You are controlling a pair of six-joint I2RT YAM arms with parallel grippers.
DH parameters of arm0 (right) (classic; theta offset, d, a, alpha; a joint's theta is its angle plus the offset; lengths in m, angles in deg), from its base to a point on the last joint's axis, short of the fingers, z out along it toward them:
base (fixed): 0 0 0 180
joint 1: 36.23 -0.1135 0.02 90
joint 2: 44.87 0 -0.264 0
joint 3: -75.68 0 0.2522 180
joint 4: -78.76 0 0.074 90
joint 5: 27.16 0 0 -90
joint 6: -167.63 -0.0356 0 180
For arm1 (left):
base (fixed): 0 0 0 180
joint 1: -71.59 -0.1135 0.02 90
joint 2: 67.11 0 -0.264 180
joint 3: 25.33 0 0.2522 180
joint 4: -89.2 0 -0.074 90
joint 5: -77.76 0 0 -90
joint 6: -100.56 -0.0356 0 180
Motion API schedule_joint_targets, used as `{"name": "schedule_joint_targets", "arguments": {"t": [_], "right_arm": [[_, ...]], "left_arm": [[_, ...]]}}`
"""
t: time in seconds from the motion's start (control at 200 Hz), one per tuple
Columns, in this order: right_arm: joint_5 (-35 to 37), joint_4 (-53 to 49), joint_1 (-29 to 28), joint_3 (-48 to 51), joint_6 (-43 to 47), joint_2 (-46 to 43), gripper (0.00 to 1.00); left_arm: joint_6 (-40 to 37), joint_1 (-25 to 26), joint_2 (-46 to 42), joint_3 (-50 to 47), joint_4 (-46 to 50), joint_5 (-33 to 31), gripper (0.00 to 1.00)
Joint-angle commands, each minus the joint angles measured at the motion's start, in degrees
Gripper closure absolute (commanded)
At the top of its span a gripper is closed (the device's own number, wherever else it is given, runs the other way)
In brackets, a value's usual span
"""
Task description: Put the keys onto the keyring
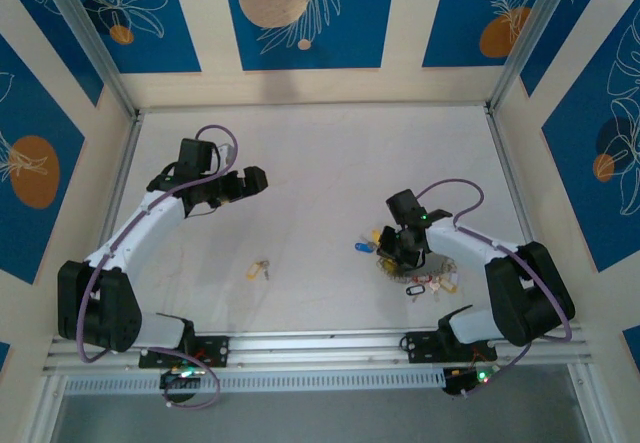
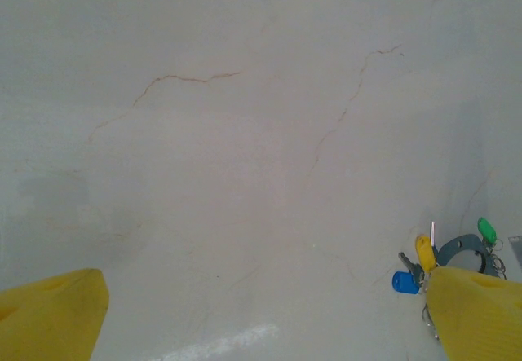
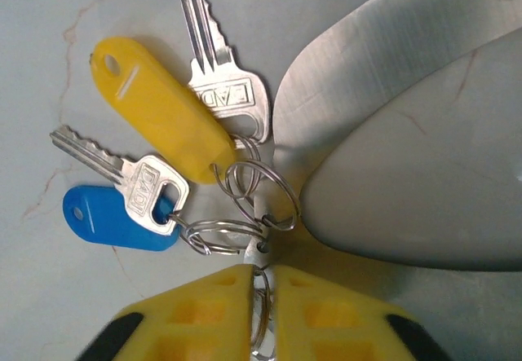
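The keyring (image 3: 359,76) is a broad grey metal band curving in from the upper right, narrowing to a tip hung with small split rings. Two silver keys hang there, one with a yellow tag (image 3: 163,108) and one with a blue tag (image 3: 114,218). My right gripper (image 3: 263,312) is closing on a thin split ring at that tip. From above, the right gripper (image 1: 400,253) sits over the key cluster (image 1: 425,285). A loose key with a yellow tag (image 1: 258,268) lies mid-table. My left gripper (image 1: 245,181) hangs open and empty, away to the upper left.
In the left wrist view the wide-apart yellow fingertips (image 2: 49,312) frame bare cracked tabletop, with the keyring (image 2: 461,251) and blue (image 2: 404,282), yellow (image 2: 424,251) and green (image 2: 487,231) tags at lower right. Walls and an aluminium frame (image 1: 110,93) border the table.
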Motion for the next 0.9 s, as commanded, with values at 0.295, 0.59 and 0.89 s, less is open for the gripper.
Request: {"name": "schedule_joint_targets", "arguments": {"t": [0.295, 0.59, 0.89], "right_arm": [[-0.2, 0.9, 0.2, -1.4, -2.4, 0.5, 0.98], [-4.3, -2.4, 2.4, -1.4, -4.8, -6.7, 1.0], [-14.3, -1.0, 5.6, -1.1, -7.3, -11.6, 1.0]], "left_arm": [[0.1, 0.4, -0.5, -0.5, -0.2, 0.6, 0.0], [-0.6, 1.4, -2.9, -2.1, -4.5, 1.6, 0.0], [-17.3, 11.8, -12.4, -7.9, -15.7, -1.1, 0.06]]}}
